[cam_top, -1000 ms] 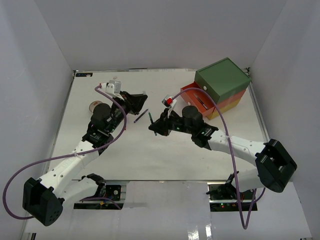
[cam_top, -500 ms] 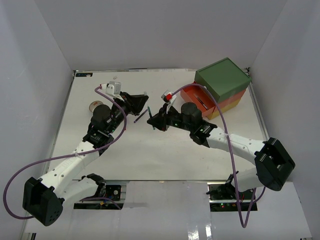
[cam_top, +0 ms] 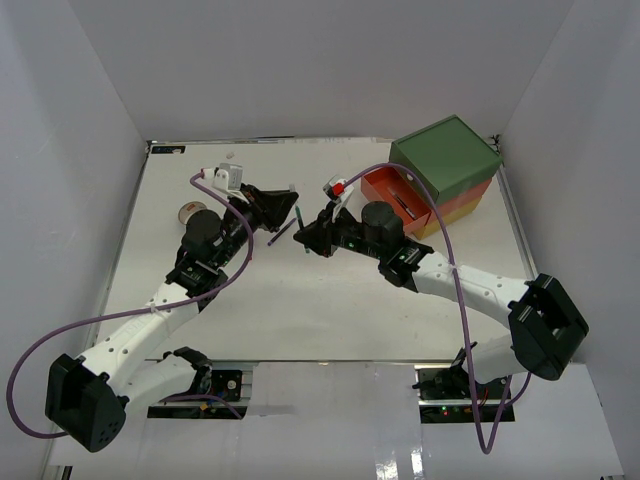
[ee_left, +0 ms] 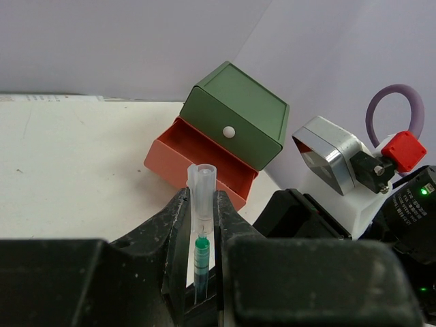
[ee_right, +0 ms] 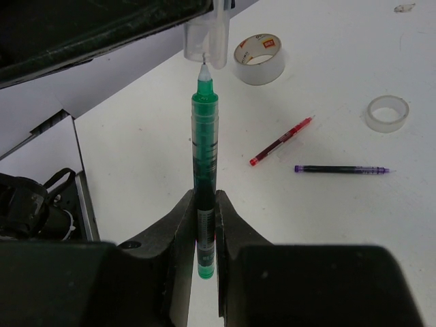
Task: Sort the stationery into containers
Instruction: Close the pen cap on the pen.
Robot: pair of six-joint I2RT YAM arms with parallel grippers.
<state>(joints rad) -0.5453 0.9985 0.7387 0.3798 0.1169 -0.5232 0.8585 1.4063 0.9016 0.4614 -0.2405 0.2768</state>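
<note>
My right gripper [ee_right: 205, 204] is shut on a green pen [ee_right: 204, 150], held upright with its tip pointing up. My left gripper [ee_left: 201, 204] is shut on a clear pen cap [ee_left: 201, 187]. The pen's tip sits right at the cap's mouth, above the middle of the table. In the top view the two grippers meet, left [cam_top: 288, 200] and right [cam_top: 308, 236]. The chest [cam_top: 445, 157] stands at the back right with its orange-red middle drawer [cam_top: 392, 192] pulled open and its green top drawer [ee_left: 235, 116] closed.
A beige tape roll [ee_right: 259, 58], a smaller clear tape roll [ee_right: 387, 112], a red pen [ee_right: 281, 141] and a purple pen [ee_right: 340, 169] lie on the white table. The purple pen [cam_top: 281, 233] lies just below the left gripper.
My right gripper has moved up and toward the back with the green pen, bringing its tip to the cap. The left gripper has barely moved.
</note>
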